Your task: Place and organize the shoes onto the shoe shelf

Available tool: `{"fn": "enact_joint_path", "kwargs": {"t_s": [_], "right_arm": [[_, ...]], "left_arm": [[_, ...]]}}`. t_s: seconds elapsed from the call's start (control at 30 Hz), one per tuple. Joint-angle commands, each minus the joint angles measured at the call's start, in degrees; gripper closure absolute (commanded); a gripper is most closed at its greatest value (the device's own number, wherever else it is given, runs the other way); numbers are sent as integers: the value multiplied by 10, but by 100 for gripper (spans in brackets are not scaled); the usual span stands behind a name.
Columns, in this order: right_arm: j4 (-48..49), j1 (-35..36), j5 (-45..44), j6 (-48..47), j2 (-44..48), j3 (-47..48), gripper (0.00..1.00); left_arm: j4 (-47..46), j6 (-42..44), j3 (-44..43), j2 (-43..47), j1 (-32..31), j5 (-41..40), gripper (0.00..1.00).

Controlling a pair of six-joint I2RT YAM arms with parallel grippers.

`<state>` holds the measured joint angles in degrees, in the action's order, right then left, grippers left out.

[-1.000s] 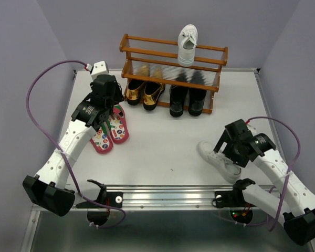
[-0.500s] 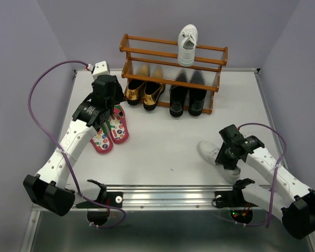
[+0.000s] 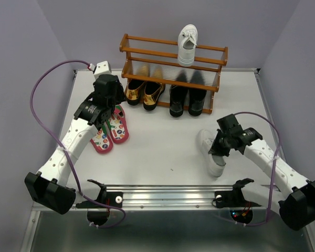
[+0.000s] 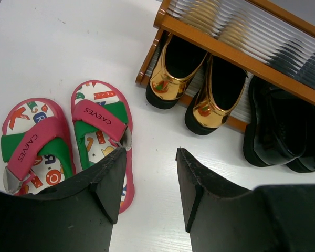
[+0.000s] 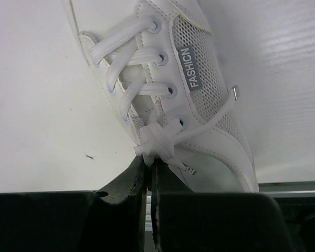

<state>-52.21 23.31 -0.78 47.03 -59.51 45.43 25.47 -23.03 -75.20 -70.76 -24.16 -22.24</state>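
Gripping: my right claw is pressed together on the white sneaker. Its tips pinch what looks like the thin edge of the shoe's opening, just under the lace bow. How much material they caught I cannot tell.
Sneaker: on the table at about 4 o'clock, near the front edge and well apart from the shoe shelf.
Shelf: at 12 o'clock. The shelved sneaker stands on the top tier, right of centre. The gold loafers and black boots fill the lower tier.
Left claw: apart and empty, hovering over bare table at about 10 o'clock, between the pink flip-flops and the loafers.
Lift: I would raise slowly and straight up, watching whether the toe sags. A pinch this far back will likely let the shoe hang nose-down.
Risk: if only lace or tongue is caught, the shoe may swing or slip, so I would set it down and grip deeper over the collar.
Carry: high enough to clear the top rail on the way to 12 o'clock.
Placement: beside the shelved sneaker, on its 3 o'clock side and facing the same way. That leaves the 9 o'clock half for the flip-flops.
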Motion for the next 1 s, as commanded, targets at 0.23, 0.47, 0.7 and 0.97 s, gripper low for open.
{"fn": "enact_joint_path", "kwargs": {"t_s": [0.23,0.47,0.7,0.97], "right_arm": [[247,57,31,125,-84,17,59],[143,88,-29,40,-114,91,39],[10,88,-183,34,-33,76,39],[68,88,-82,58,-29,-6,38]], "left_arm": [[-13,1,1,12,2,-11,46],[-10,2,-1,7,2,-10,46],[-15,4,1,3,2,-11,46],[-17,4,-1,-3,2,-5,46]]}}
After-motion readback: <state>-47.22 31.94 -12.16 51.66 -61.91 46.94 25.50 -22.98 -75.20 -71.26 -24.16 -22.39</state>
